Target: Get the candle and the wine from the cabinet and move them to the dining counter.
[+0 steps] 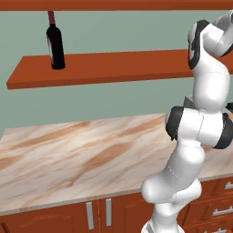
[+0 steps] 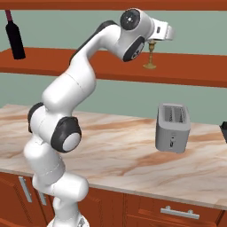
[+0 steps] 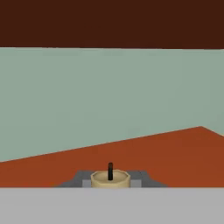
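Risk, tipping: the candle (image 2: 150, 56) stands on a slim stem over a small flared foot, so it is likely to be toppled if it is pulled sideways along the shelf (image 2: 186, 71) instead of being raised first.
Risk, slipping: the candle is held high, near its cream top, with the brass foot hanging below; the holder may swing or slide out if the arm is swung fast.
Risk, knocking: the upper plank (image 1: 113, 4) lies close above the hand, and it could be struck if the candle is lifted too far.
Risk, below: a toaster (image 2: 173, 127) stands on the wall counter (image 1: 68, 159) below the candle; it could be hit on a low retreat.
Fingers: the gripper (image 3: 110, 180) is clenched on the candle, whose cream top and dark wick are seen between the two dark tips in the hand view.
Arm pose: the arm is stretched up from the base and bent forward at the elbow, with the wrist turned level so that the hand is pointed along the shelf toward the grey-green wall.
Candle: it is judged to rest on the shelf or just above it; which of the two cannot be told.
Wine bottle (image 1: 55, 42): it is left upright on the same shelf, well apart from the candle, toward the shelf's left end.
Stage: the candle is judged grasped but not yet carried off.
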Tool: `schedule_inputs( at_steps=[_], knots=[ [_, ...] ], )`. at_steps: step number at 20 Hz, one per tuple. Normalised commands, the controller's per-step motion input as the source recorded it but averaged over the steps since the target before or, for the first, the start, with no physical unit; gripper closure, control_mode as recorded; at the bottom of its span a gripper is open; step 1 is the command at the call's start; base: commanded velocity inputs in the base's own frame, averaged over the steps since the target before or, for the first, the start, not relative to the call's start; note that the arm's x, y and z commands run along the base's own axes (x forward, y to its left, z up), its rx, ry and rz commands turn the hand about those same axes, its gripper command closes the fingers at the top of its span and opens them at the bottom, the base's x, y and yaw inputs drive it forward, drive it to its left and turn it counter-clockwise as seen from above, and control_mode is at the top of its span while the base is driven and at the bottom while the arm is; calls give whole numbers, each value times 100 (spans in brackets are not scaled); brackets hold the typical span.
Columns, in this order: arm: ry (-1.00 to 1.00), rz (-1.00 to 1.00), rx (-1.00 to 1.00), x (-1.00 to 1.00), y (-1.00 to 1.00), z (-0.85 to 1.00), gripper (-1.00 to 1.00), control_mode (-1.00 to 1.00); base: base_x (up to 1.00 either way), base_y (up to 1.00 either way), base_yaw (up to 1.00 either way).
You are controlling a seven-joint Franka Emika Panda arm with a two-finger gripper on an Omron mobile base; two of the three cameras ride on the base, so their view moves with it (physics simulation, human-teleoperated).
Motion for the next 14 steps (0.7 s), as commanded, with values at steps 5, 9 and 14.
schedule_inputs(
  at_steps=[5, 9, 14],
  knots=[
    [-8, 0, 0, -82, 0, 0, 100, -100, 0, 0, 0],
    [-5, 0, 0, -100, 18, 0, 100, -100, 0, 0, 0],
    [0, 0, 0, -100, 65, -1, 100, -100, 0, 0, 0]
  ],
)
